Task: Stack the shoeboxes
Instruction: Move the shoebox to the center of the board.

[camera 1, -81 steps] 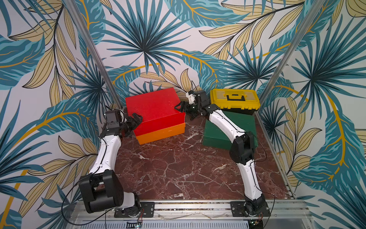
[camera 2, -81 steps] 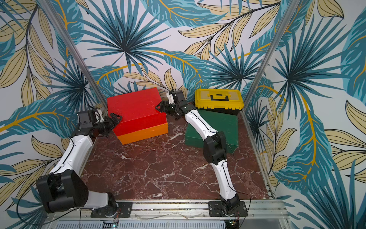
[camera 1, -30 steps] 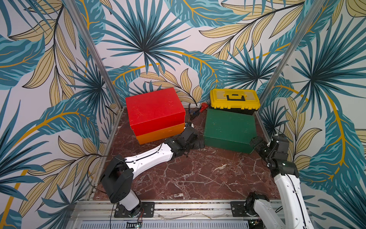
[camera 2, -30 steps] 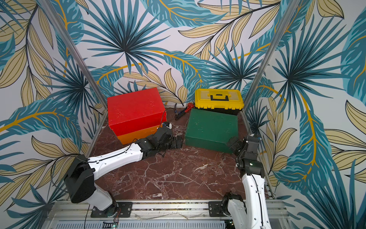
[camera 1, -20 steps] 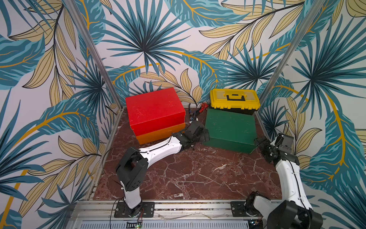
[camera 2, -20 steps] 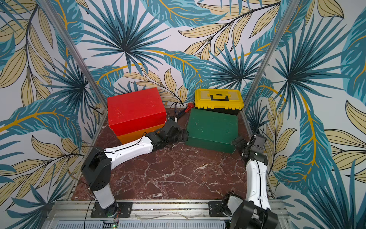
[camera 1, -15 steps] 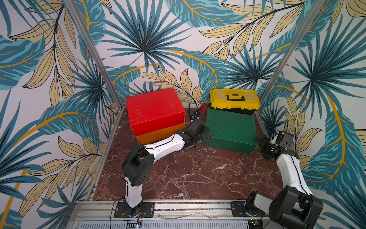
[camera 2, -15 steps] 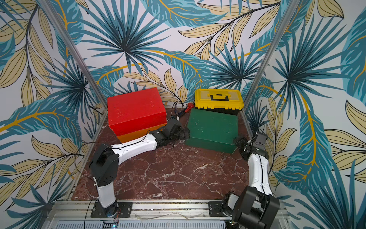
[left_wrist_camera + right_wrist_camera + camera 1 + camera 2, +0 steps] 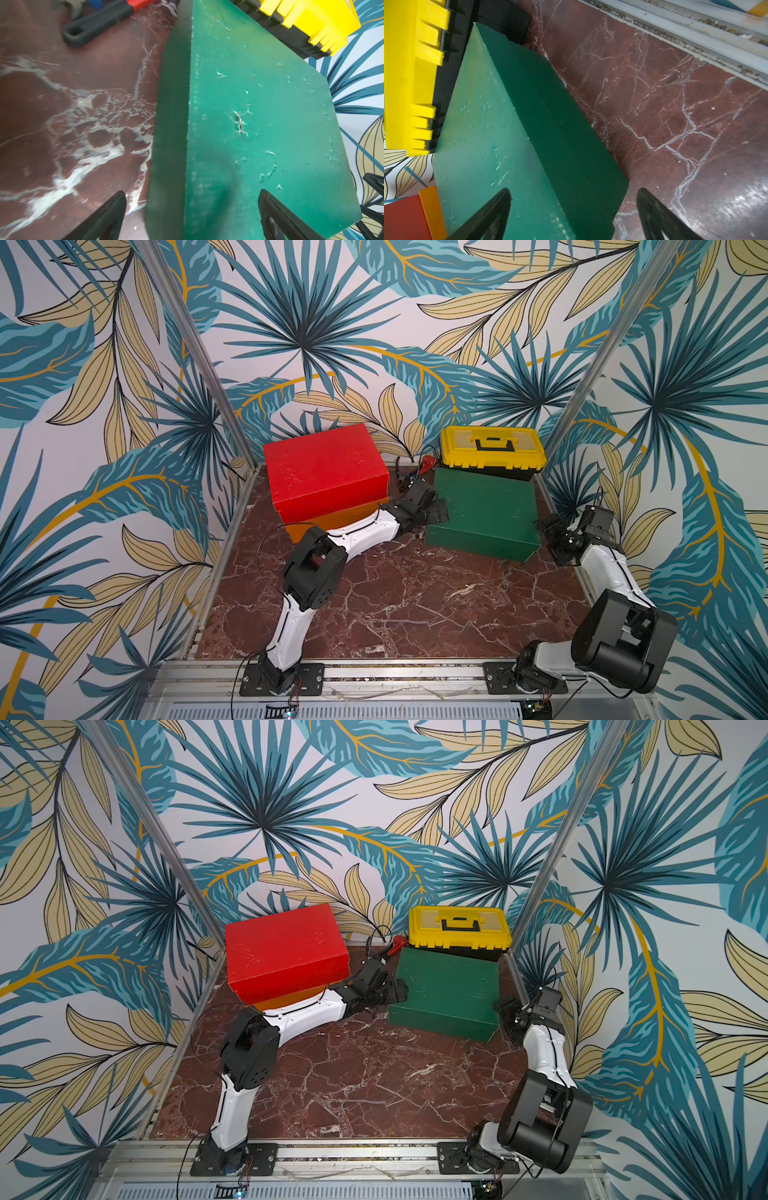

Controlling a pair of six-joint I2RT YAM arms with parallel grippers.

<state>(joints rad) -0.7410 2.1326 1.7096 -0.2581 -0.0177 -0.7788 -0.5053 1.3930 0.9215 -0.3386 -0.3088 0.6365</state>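
Red-brown marble floor [image 9: 395, 601]: red shoebox [image 9: 324, 466] sits on orange shoebox [image 9: 324, 517] far left; green shoebox [image 9: 486, 506] lies far right. Left gripper [image 9: 436, 512] and right gripper [image 9: 548, 537] gape wide at its opposite ends, holding nothing.

The scuffed dark green rectangular cardboard shoebox [image 9: 486, 506] lies flat and closed just in front of the yellow-lidded black plastic toolbox [image 9: 492, 448], while the red lidded shoebox [image 9: 324, 466] sits stacked, slightly askew, on the orange shoebox [image 9: 332, 519] to that toolbox's left.

Left gripper [image 9: 434, 504] extended toward 1 o'clock, jaws spread wide. Right gripper [image 9: 550, 537] at 3 o'clock, jaws spread wide.
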